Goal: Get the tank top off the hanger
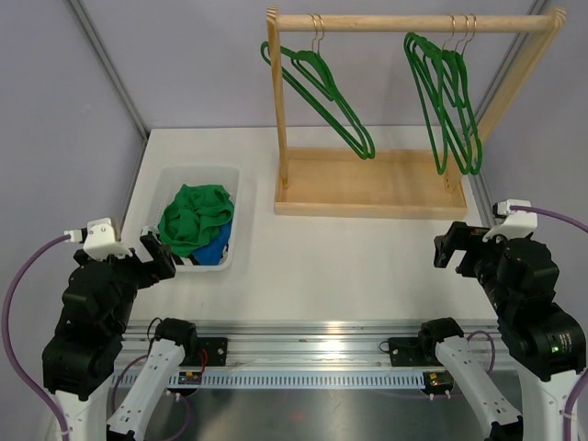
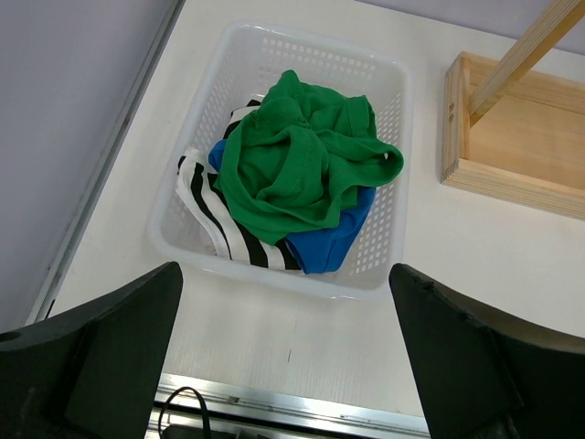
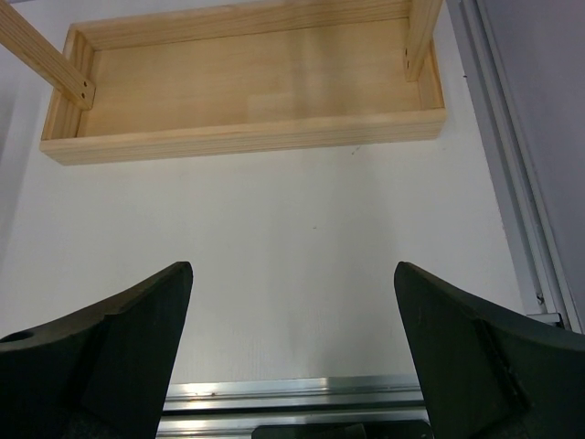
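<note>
We are holding both pairs of fingers (image 2: 110, 357) spread wide: the left gripper (image 2: 285, 274) is hovering by the white basket (image 2: 388, 101), the right gripper (image 3: 294, 274) over the table (image 3: 302, 229) before the wooden rack (image 3: 247, 137). The green tank top (image 2: 292, 165) is lying crumpled in the basket on striped and blue clothes (image 2: 219, 219), well apart from the green hangers (image 1: 464, 119).

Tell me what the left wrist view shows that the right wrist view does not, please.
Left wrist only: a white basket holding a green garment over a blue garment and a striped garment. Right wrist only: the whole wooden rack base with the feet of both posts. Both: the white table, the metal rail at its near edge, a corner of the rack base, and an open gripper, the left gripper in one, the right gripper in the other.
</note>
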`<control>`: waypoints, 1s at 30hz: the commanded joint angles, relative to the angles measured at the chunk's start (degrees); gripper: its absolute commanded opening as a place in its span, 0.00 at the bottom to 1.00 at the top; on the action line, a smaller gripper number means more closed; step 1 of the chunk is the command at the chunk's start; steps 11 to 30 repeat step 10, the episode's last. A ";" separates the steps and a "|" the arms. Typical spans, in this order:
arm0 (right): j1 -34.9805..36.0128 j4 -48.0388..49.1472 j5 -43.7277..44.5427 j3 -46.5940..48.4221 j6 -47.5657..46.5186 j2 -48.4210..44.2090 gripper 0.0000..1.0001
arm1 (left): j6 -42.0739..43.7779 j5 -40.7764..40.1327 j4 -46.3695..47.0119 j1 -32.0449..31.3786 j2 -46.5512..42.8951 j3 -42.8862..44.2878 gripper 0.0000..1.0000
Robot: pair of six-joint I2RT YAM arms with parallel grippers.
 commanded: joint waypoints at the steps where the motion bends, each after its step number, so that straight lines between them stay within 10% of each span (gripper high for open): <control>1: 0.47 2.62 0.43 -0.36 0.64 -0.09 0.99 | 0.82 0.69 3.15 -0.27 -0.07 -0.23 0.99; 30: 0.56 3.68 0.25 -2.12 1.70 0.96 1.00 | 0.38 -0.01 3.68 -0.18 0.37 -1.02 0.99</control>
